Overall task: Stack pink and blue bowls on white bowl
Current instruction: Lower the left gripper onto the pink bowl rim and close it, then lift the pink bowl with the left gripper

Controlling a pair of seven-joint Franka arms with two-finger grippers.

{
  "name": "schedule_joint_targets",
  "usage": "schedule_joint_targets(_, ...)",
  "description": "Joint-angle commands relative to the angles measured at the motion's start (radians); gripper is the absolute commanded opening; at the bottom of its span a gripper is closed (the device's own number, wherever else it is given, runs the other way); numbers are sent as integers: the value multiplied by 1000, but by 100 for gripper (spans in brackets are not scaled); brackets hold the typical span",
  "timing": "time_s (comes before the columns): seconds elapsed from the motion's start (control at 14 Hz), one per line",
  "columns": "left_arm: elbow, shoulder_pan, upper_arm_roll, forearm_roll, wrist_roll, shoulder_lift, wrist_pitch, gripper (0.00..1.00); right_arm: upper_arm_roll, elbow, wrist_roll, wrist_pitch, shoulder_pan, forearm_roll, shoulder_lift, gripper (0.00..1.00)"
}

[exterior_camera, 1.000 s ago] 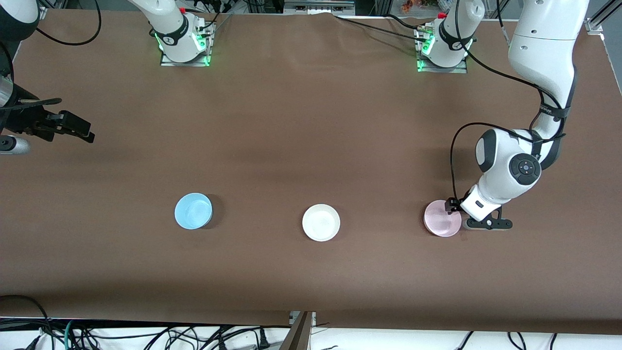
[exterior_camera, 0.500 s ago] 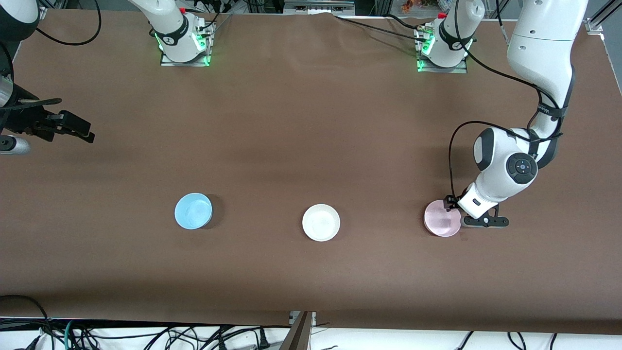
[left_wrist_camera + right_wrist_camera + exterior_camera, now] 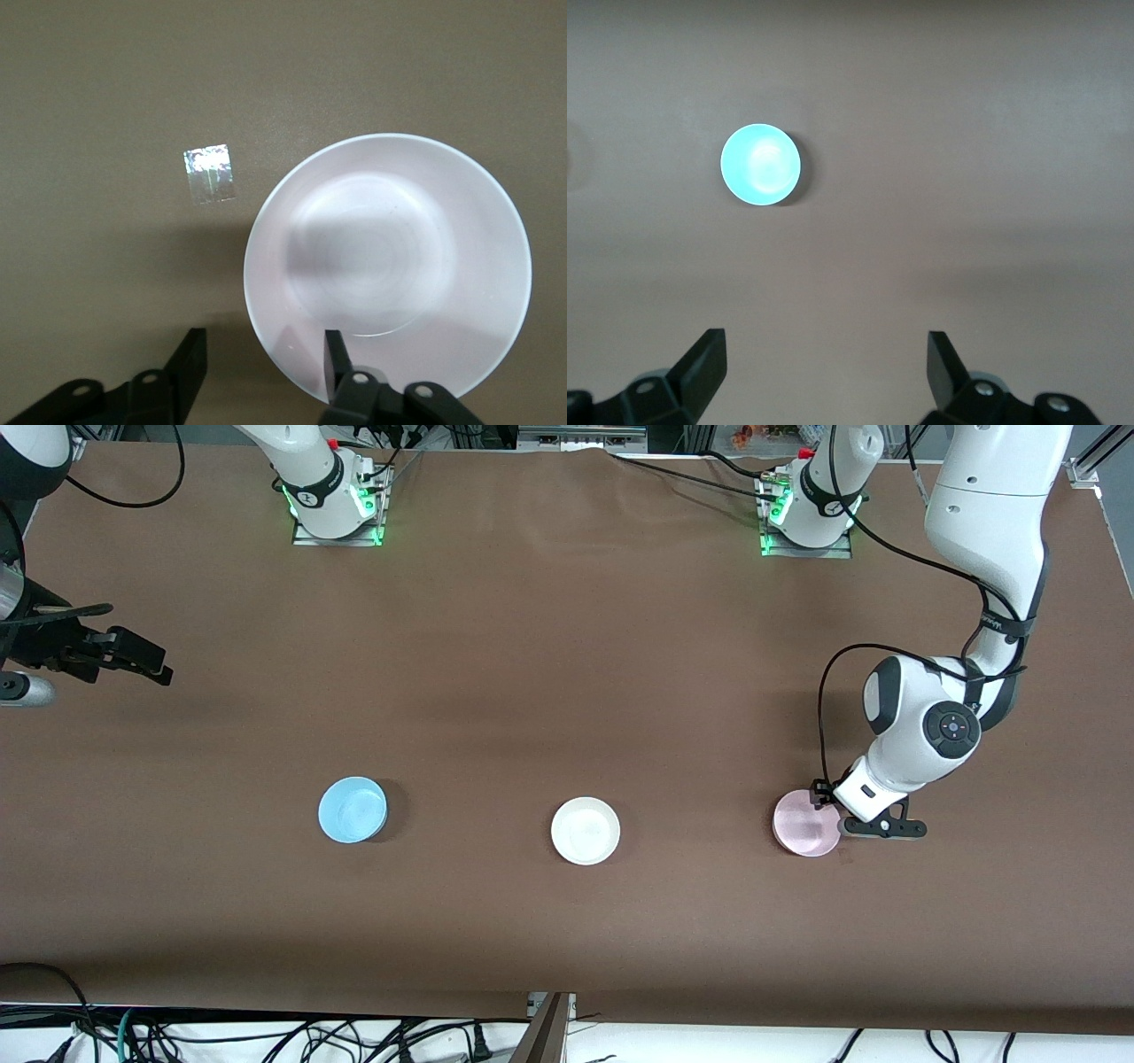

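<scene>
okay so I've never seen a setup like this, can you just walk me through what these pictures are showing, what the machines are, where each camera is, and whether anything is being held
Two robot arms stand at a brown table. One picture looks down from across the table; the other two come from cameras on each arm's wrist. Three small bowls sit in a row: a blue bowl toward the right arm's end, a white bowl in the middle, a pink bowl toward the left arm's end. The left gripper is down at the pink bowl, one finger inside the rim and one outside, not yet clamped. The right gripper waits open, off to the side above the table. Nothing is held yet.
</scene>
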Motion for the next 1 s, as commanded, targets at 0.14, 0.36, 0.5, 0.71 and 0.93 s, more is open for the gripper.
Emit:
schedule_joint_targets(0.14,-35,11,-8,20,19,-31,6,46,2,18,-8,-5,-3,11,6,100)
schedule_joint_targets(0.36,-33,11,-8,20,37,-30,6,36,2,18,-8,-5,-3,11,6,100)
schedule_joint_targets(0.5,-33,11,-9,20,37,-30,6,36,2,18,-8,-5,-4,11,6,100)
schedule_joint_targets(0.71,-32,11,-9,20,37,-30,6,26,2,18,-8,-5,-6,11,6,100)
schedule_joint_targets(0.93,-29,10,-9,20,37,-30,6,6,2,18,-8,-5,-6,11,6,100)
